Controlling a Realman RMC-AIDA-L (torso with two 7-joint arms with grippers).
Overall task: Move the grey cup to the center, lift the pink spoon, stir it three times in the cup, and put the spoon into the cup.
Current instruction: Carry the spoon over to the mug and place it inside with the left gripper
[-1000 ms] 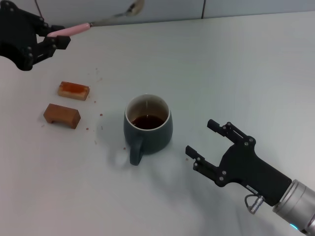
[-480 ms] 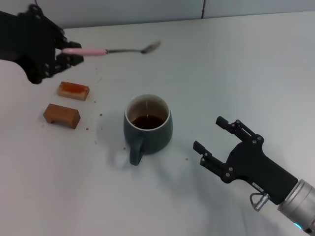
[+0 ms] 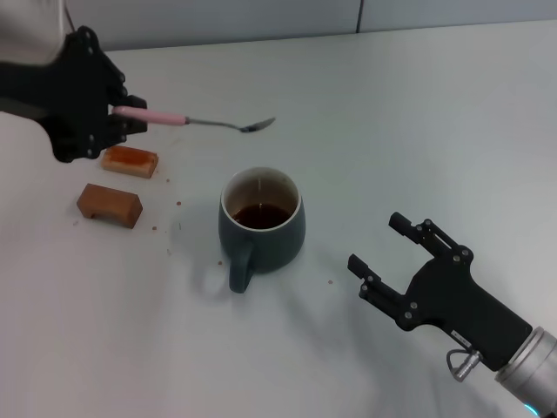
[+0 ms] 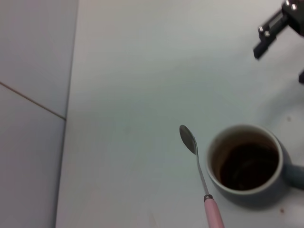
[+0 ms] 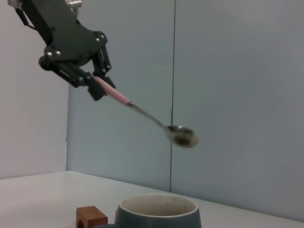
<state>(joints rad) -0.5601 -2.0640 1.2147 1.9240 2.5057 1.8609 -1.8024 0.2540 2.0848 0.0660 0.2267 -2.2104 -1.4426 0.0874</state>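
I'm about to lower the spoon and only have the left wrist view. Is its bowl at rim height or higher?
Observer: Higher. In the right wrist view the pink spoon hangs clear above the grey cup.
Operator: How is it gripped?
Observer: The left claw is shut on the end of the pink handle, and the spoon slopes down toward the cup.
Operator: Anything nearby I can't see?
Observer: Two brown blocks lie on the table left of the cup. The right claw is open, to the cup's right and apart from it.
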